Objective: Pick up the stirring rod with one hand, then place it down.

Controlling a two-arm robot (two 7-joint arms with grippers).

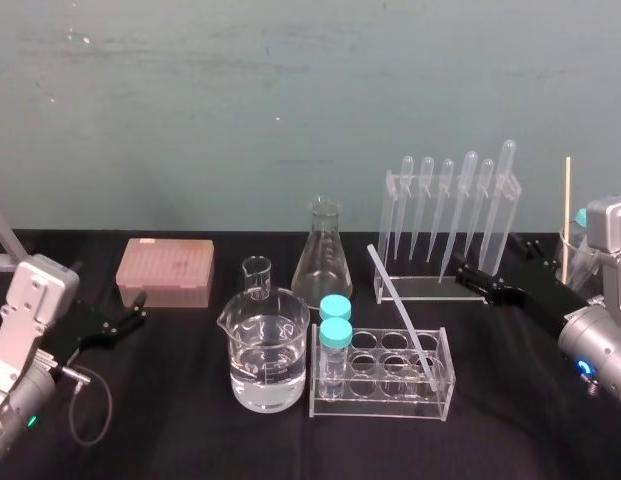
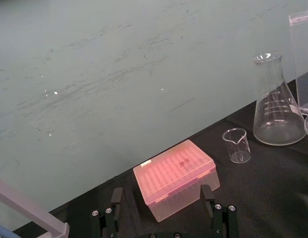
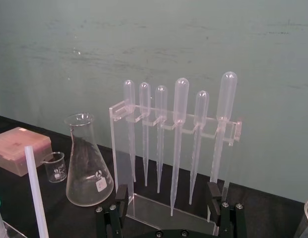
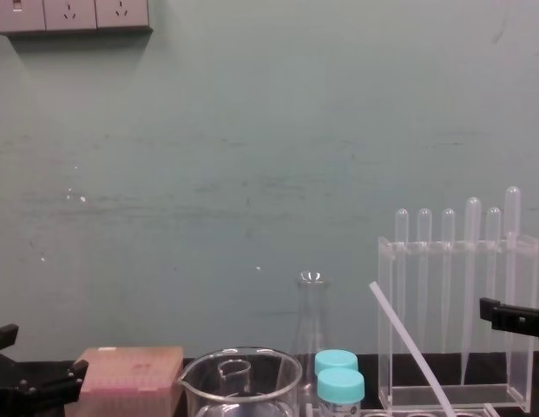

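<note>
Rod (image 1: 401, 315) leaning in tube rack (image 1: 380, 402), just left of right gripper (image 1: 478, 278), untouched, jaws apart, left gripper (image 1: 130, 316) far left, jaws apart

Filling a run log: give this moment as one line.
stirring rod: leaning in test tube rack, ungrasped | left gripper: open, by tip box | right gripper: open, by pipette rack

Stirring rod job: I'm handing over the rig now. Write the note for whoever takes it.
Left gripper: open, empty, parked by the pink tip box.
Right gripper: open, empty, in front of the pipette stand, apart from the rod.
Stirring rod: leaning in the test-tube rack, lower end in a right-hand hole.
Done: nothing that shows. Left: grasp, lift, set down.
</note>
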